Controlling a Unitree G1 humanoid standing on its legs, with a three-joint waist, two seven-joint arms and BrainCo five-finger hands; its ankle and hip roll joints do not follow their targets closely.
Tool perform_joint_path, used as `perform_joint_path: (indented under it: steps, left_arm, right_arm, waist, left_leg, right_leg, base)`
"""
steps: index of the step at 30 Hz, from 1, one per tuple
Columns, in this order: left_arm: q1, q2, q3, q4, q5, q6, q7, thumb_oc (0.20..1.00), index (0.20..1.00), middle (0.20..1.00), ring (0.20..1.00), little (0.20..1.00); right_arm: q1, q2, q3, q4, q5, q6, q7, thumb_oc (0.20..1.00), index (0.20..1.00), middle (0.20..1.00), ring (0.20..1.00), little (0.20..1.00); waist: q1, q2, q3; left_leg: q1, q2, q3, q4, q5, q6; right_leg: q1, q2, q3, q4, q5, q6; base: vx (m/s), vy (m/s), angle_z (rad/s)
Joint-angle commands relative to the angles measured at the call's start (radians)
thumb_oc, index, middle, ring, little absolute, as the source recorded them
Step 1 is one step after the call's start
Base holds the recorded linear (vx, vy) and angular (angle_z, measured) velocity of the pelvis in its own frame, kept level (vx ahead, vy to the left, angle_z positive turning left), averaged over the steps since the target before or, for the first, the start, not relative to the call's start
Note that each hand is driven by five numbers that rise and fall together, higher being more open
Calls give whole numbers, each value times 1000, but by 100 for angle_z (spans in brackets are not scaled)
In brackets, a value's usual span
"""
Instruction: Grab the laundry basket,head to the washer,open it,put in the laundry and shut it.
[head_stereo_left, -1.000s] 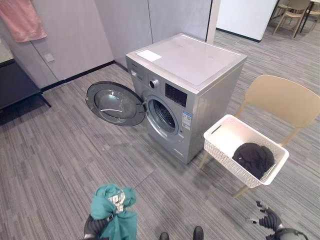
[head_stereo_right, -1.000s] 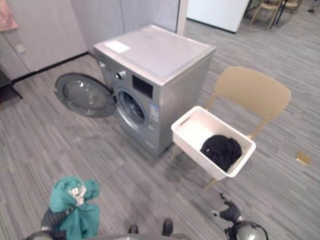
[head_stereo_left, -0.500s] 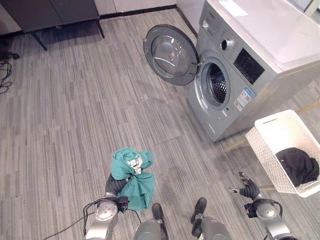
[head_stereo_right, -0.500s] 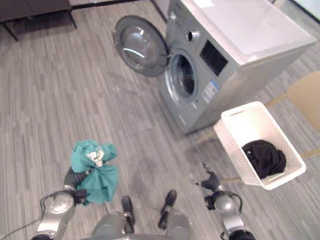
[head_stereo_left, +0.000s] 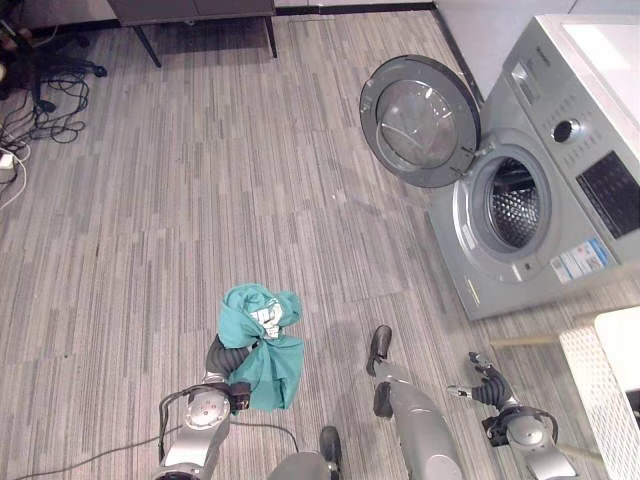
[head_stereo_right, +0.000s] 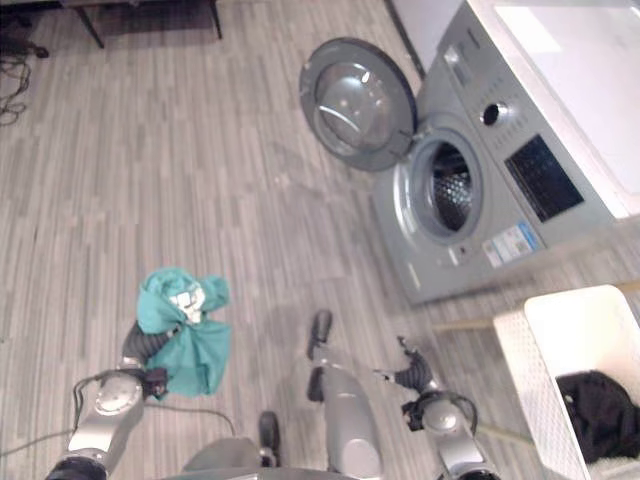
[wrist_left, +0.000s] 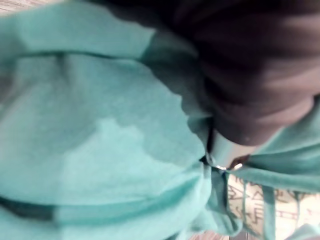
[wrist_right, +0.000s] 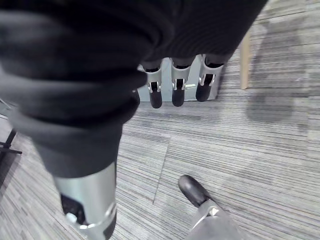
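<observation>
A bunched teal cloth garment (head_stereo_left: 260, 345) is kept clenched in the left hand (head_stereo_left: 226, 357), while the right hand's (head_stereo_left: 484, 385) fingers (wrist_right: 173, 87) are left relaxed, empty, well right of it.

silver front-loading washing machine (head_stereo_left: 560, 200), its round glass-fronted door (head_stereo_left: 420, 120) swung wide open, perforated drum visible. white perforated plastic laundry basket (head_stereo_right: 560, 380) just beside the washer, holding a crumpled black garment (head_stereo_right: 605, 415). bunched teal cloth garment (head_stereo_left: 262, 345) gripped in the left hand (head_stereo_left: 228, 358), well apart from the washer.
</observation>
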Motion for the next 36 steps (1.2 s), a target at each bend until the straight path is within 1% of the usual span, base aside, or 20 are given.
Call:
perform_joint_path:
  steps: [1,2,3,5,7,9,12,13,16,19,21,22,23,25,28,29,30,32,33,36]
  left_arm:
    - [10,23,-3,-90,42,-51,-25,200,200,200,200,200]
    - [27,22,-16,-111,39,-48,-41,200,200,200,200,200]
    - [27,22,-16,-111,39,-48,-41,200,200,200,200,200]
    - [15,20,-30,-106,35,-44,-43,200,200,200,200,200]
    - [5,22,-42,-103,35,-41,-43,200,200,200,200,200]
    - [11,28,-46,-112,40,-41,-44,200,200,200,200,200]
    - [24,30,-45,-119,43,-41,-44,200,200,200,200,200]
    - [34,31,-45,-121,43,-42,-40,200,200,200,200,200]
    - [38,32,-46,-135,39,-46,-35,200,200,200,200,200]
    - [36,34,-56,-119,38,-48,-38,200,200,200,200,200]
    - [32,61,-58,-115,42,-45,-35,200,200,200,200,200]
    - [31,61,-58,-115,42,-45,-35,200,200,200,200,200]
    - [30,70,-58,-114,48,-44,-34,200,200,200,200,200]
    - [26,84,-49,-127,44,-55,-25,200,200,200,200,200]
    - [18,83,-55,-121,39,-58,-29,200,200,200,200,200]
    - [-1,82,-52,-109,38,-59,-21,200,200,200,200,200]
    - [-8,76,-55,-98,40,-61,-19,200,200,200,200,200]
    - [-18,62,-62,-88,50,-65,-19,200,200,200,200,200]
    - [-15,44,-66,-82,49,-63,-25,200,200,200,200,200]
    - [-20,24,-73,-71,28,-54,-24,200,200,200,200,200]
  right_arm:
    - [12,-28,-4,-21,6,-39,-5,1000,1000,1000,1000,1000]
    - [16,-40,-8,-24,23,-46,-5,1000,1000,1000,1000,1000]
    - [15,-39,-8,-24,24,-46,-5,1000,1000,1000,1000,1000]
    - [9,-52,-10,-15,33,-43,-12,1000,1000,1000,1000,1000]
    - [4,-59,-13,-13,42,-43,-21,1000,1000,1000,1000,1000]
    - [12,-69,-20,-17,45,-49,-22,1000,1000,1000,1000,1000]
    - [13,-72,-18,-9,46,-49,-21,1000,1000,1000,1000,1000]
    - [10,-72,-15,0,46,-48,-24,1000,1000,1000,1000,1000]
    - [-7,-77,-6,13,45,-44,-27,1000,1000,1000,1000,1000]
    - [-16,-73,7,29,36,-47,-24,1000,1000,1000,1000,1000]
    - [-48,-59,31,23,27,-41,-9,1000,1000,1000,1000,1000]
    - [-49,-59,31,23,27,-41,-9,1000,1000,1000,1000,1000]
    - [-60,-57,37,16,22,-42,-4,1000,1000,1000,1000,1000]
    - [-82,-50,40,-7,21,-47,4,1000,1000,1000,1000,1000]
    - [-93,-47,41,-5,16,-47,7,1000,1000,1000,1000,1000]
    - [-100,-42,39,6,15,-45,0,1000,1000,1000,1000,1000]
    - [-99,-44,38,8,12,-41,0,1000,1000,1000,1000,1000]
    - [-66,-38,22,-2,22,-45,-1,1000,1000,1000,1000,1000]
    - [-53,-45,15,21,24,-46,-4,1000,1000,1000,1000,1000]
    - [-47,-58,1,28,44,-45,-14,1000,1000,1000,1000,1000]
  waist:
    - [-47,-15,-87]
    - [-60,-15,-102]
    - [-62,-18,-104]
    - [-51,-37,-95]
    - [-38,-56,-85]
    - [-29,-64,-78]
    - [-4,-58,-65]
    - [17,-49,-54]
    - [38,-35,-52]
    - [39,-32,-77]
    - [33,-40,-82]
    - [36,-39,-85]
    - [36,-40,-81]
    - [44,-35,-79]
    - [36,-22,-88]
    - [32,-10,-81]
    - [22,2,-71]
    - [2,-21,-74]
    - [-6,-21,-82]
    - [-6,-15,-81]
  left_leg:
    - [-74,10,-27,152,2,-69]
    - [-158,83,24,435,117,-121]
    - [-162,79,23,434,121,-121]
    - [-254,113,51,535,126,-98]
    - [-332,113,46,485,82,-68]
    - [-371,107,16,402,67,-66]
    - [-419,75,-78,267,155,-88]
    - [-451,48,-176,198,222,-103]
    - [-479,26,-270,158,268,-109]
    - [-421,49,-238,133,252,-92]
    - [-379,68,-122,149,199,-60]
    - [-382,71,-120,147,203,-61]
    - [-365,83,-81,149,185,-52]
    - [-321,114,28,135,146,-47]
    - [-269,133,113,107,120,-53]
    - [-226,148,147,95,90,-63]
    - [-211,158,149,101,76,-68]
    - [-203,132,154,125,65,-67]
    - [-200,150,158,179,48,-79]
    - [-252,213,140,354,122,-118]
  right_leg:
    - [145,1,68,-81,44,66]
    - [237,43,99,-103,17,19]
    - [234,40,99,-105,20,19]
    - [280,48,132,-120,-10,-5]
    - [309,49,171,-125,-27,-4]
    - [332,55,213,-126,-42,3]
    - [369,90,288,-122,-56,2]
    - [395,125,359,-114,-66,-2]
    - [419,162,461,-87,-87,-5]
    - [430,158,514,-45,-115,3]
    - [400,132,548,50,-130,41]
    - [395,134,551,49,-126,41]
    - [365,125,535,90,-119,53]
    - [308,39,355,82,-104,67]
    - [249,-23,163,7,-53,69]
    - [197,-63,55,-34,-30,83]
    - [192,-71,38,-40,-35,91]
    - [213,-65,90,-81,-10,79]
    - [233,-61,88,-91,-2,63]
    - [283,-29,84,-115,-15,24]
  base:
    - [639,-290,83]
    - [487,-246,85]
    - [432,-242,58]
    - [163,-111,-57]
    - [205,-50,-65]
    - [245,10,-89]
    - [280,55,-137]
    - [355,76,-155]
    - [316,103,-172]
    - [320,191,-177]
    - [266,271,-135]
    - [99,171,-197]
    - [51,120,-220]
    - [83,120,-176]
    - [168,-9,-184]
    - [280,-80,-105]
    - [277,-153,-81]
    - [219,-188,-39]
    - [297,-233,23]
    - [189,-217,53]
